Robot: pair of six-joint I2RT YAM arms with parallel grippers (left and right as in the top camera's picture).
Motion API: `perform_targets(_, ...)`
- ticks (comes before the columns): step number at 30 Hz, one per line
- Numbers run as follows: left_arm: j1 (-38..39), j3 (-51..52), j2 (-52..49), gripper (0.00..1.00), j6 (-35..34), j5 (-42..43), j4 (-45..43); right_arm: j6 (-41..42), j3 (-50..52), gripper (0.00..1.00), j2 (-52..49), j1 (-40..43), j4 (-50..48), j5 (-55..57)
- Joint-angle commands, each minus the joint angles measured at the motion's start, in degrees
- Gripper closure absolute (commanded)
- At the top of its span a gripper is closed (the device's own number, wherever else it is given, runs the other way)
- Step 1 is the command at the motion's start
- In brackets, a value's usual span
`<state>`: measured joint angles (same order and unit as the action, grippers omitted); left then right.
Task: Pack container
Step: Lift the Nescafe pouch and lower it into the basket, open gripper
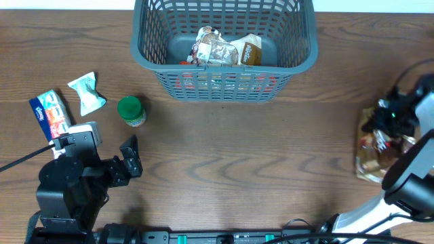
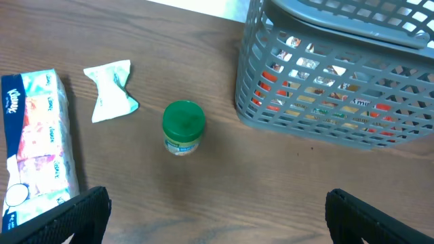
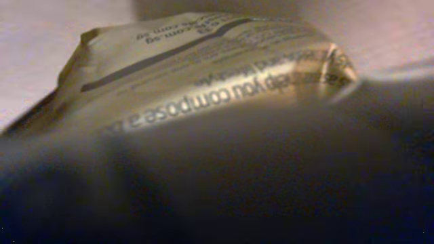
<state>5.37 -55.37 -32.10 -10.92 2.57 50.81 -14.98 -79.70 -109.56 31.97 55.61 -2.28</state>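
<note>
Your bench [image 1: 271,169] is dark brown wood with a strong grain, bare across its middle. A pale strip of the room shows beyond its far edge, and a black rail runs along the near edge.

The container [image 1: 224,87] stands at the far side of the bench, about centre, upright. Crinkled snack bags [image 1: 227,49] lie on its floor, and red packaging shows through the slotted front wall.

Your left tool [image 1: 130,159] hangs over the near-left part of the bench with its fingers [image 2: 68,217] spread wide and nothing between them. Beyond it, a green-lidded jar [image 2: 184,126] stands upright, well apart from the container. A twisted white-and-green wrapper [image 2: 112,91] lies to the jar's left, and a Kleenex tissue pack [image 2: 34,146] lies further left, none of them touching.

Your right tool [image 1: 393,122] is low over a gold-brown packet [image 1: 369,152] at the right edge of the bench. The right wrist view is filled by the packet's printed foil and a dark blur, and that tool is gripping the packet.
</note>
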Motion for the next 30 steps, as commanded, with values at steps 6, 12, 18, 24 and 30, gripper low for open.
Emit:
perform_targets(6, 0.17, -0.79, -0.02, 0.01, -0.11, -0.68, 0.31, 8.33, -22.91, 0.99, 5.75, -9.49, 7.82, -5.22)
perform_targets(12, 0.17, -0.79, -0.02, 0.02, -0.11, -0.68, 1.27, 9.77, -38.25, 0.99, 8.04, -17.18, 7.34, -5.25)
perform_targets(18, 0.17, -0.79, -0.02, 0.02, -0.11, -0.68, 2.08, 7.56, -53.55, 0.99, 8.22, -27.93, 2.58, -2.82)
perform_targets(24, 0.17, -0.79, -0.02, 0.02, -0.11, -0.68, 2.05, 0.24, -58.34, 0.99, 8.17, -39.04, -6.01, -1.53)
perform_targets(30, 0.17, -0.79, -0.02, 0.01, -0.11, -0.68, 2.05, -10.21, -58.29, 0.99, 4.76, -46.38, -5.42, -1.95)
